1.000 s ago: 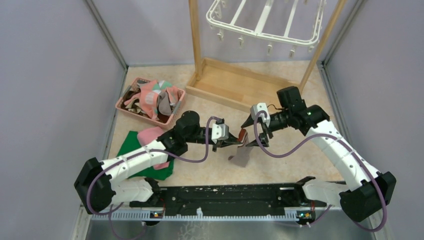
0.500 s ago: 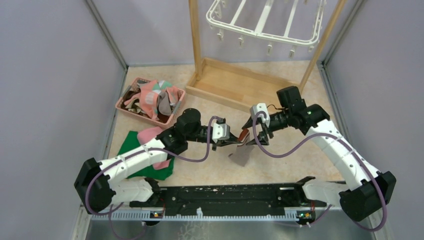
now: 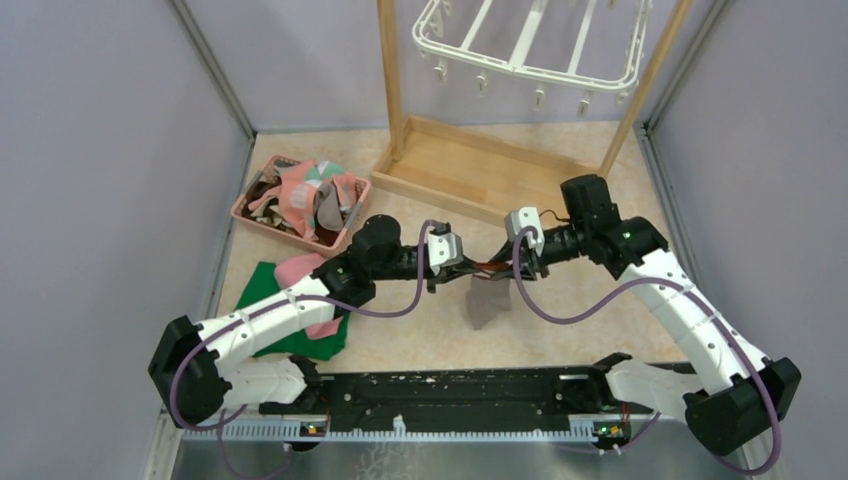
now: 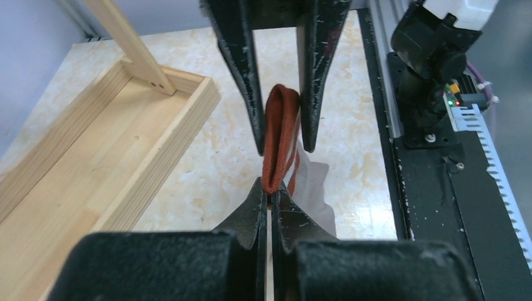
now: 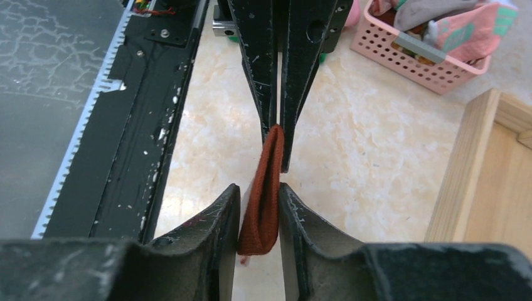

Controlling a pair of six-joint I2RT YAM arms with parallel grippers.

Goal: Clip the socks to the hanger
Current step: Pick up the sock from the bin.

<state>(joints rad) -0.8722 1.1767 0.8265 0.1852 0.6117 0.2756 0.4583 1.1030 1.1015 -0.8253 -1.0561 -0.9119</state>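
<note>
On my far left a pink basket [image 3: 280,232] sits on the table [image 3: 420,340], heaped with the other socks [image 3: 315,195]. Just in front of it lie a green cloth [image 3: 262,290] and a pink cloth [image 3: 298,270], partly under the left arm.

Moving towards the middle, the left gripper [image 4: 271,188] is pinched tight on one sock [image 3: 488,305]. Its fingertips nip the lower end of the rust-red cuff [image 4: 280,135], with no gap showing between them. The grey body of the sock hangs down from the cuff, above the table and in front of the wooden stand [image 3: 470,170].

Facing it from the right, the right gripper [image 5: 258,188] stands narrow around the same cuff. In its own wrist view the ribbed fabric fills the space between both fingers, so I read that as a grip. The two grippers meet nose to nose, with the cuff stretched between them.

The hanger [image 3: 520,70] hangs up on the stand, well behind and above both grippers. I see nothing in its clips.
</note>
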